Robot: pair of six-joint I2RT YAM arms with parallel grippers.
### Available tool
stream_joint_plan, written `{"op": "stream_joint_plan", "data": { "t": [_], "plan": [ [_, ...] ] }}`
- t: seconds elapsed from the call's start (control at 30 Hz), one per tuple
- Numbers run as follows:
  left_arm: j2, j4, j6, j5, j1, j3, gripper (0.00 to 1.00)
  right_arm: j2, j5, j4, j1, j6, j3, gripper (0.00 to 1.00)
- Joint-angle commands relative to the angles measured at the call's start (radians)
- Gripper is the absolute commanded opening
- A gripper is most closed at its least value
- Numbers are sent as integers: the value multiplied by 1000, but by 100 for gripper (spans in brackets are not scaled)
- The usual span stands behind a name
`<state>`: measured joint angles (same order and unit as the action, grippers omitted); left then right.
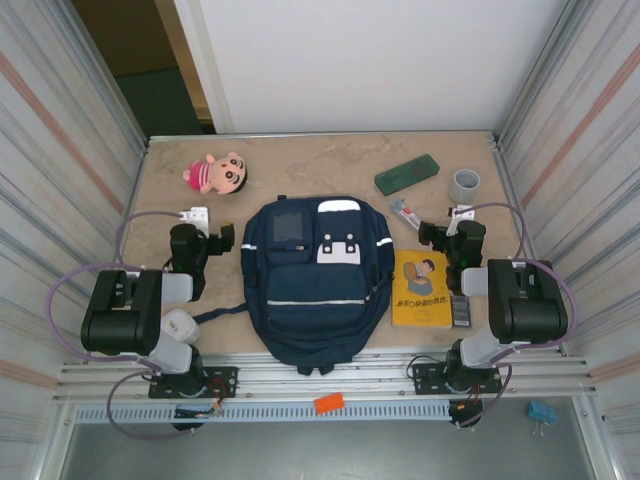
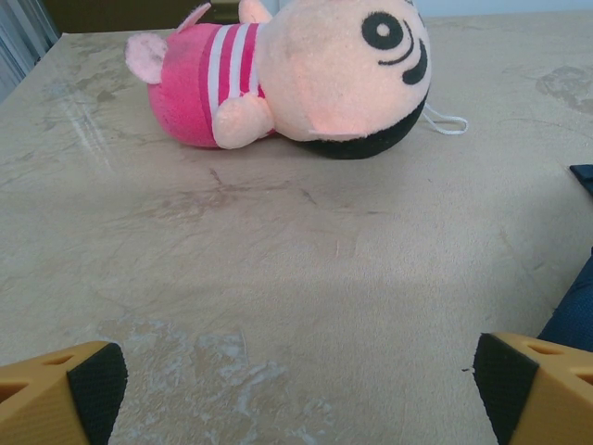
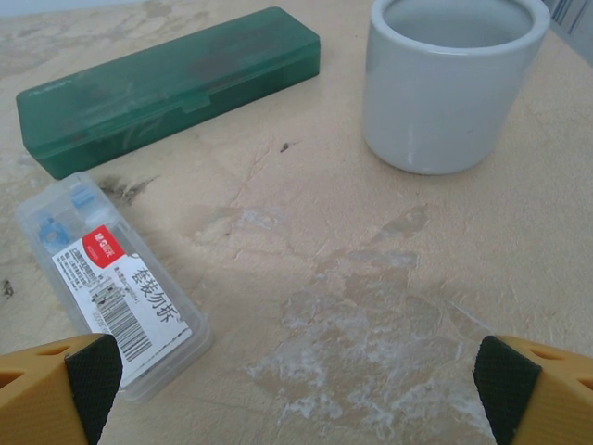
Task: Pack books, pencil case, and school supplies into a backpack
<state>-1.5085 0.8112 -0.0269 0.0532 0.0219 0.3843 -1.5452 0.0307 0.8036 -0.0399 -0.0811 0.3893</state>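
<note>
Both hands are empty here: the left hand [image 1: 224,238] sits just off the backpack's [image 1: 318,280] left shoulder with its fingers spread wide. The right hand [image 1: 434,232] sits just off its right shoulder, spread the same way, nothing between the pads of either. The backpack lies flat on the table [image 1: 300,160], front side up, and from above its zips look closed, so what is inside cannot be told. That is the first trouble: nothing goes in until a mouth is opened, and a soft bag tugged by one zip pull could slide or bunch instead of opening unless the other hand pins it. A sliding bag would shove the yellow book [image 1: 421,289], which lies flat close against the backpack's right side; whether they touch is hard to tell. The dark calculator [image 1: 460,311] lies just beyond the book, further from the backpack. Both are thin and flat on the table, so fingers may skate over them rather than catch an edge. Off the backpack's upper right corner lies the small clear box [image 3: 116,283] with a red-and-white label. Something small and blue shows inside, and its slick plastic could squirt out of a pinch. Further out from that corner sit the green pencil case [image 3: 167,88], lid shut, contents unreadable, and the grey cup [image 3: 454,79], nothing showing above its rim. The cup, and the plush doll [image 2: 287,74] off the backpack's upper left corner, are the likely wrong picks.
</note>
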Motion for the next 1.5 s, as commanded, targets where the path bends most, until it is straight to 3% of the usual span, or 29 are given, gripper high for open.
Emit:
{"op": "stream_joint_plan", "data": {
  "t": [0.0,0.13,0.23,0.37,0.47,0.63,0.77,0.9,1.0,1.2,1.47],
  "plan": [
    [3,12,-22,10,11,8,99,57,51,-67,-12,-53,31,99],
    [93,-48,-59,101,69,4,99,158,68,-111,-24,-68,8,99],
    [229,-273,-44,111,99,56,96,279,70,-312,-17,-109,70,99],
    [407,-573,118,16,116,140,87,406,-92,-657,-22,-209,235,99],
    [498,-690,233,-4,179,164,81,448,-233,-849,-22,-237,342,99],
    [554,-836,399,53,361,182,76,495,-454,-911,5,-317,331,97],
    [521,-848,511,63,496,148,71,482,-470,-1022,87,-320,343,87],
    [419,-807,590,99,598,112,69,438,-420,-1111,242,-286,335,77],
    [325,-760,625,77,627,98,67,389,-372,-1103,317,-351,282,72],
    [137,-633,677,48,656,94,61,250,-442,-905,402,-504,149,67],
    [-76,-496,746,28,682,146,53,21,-433,-792,519,-559,227,58]
  ]
}}
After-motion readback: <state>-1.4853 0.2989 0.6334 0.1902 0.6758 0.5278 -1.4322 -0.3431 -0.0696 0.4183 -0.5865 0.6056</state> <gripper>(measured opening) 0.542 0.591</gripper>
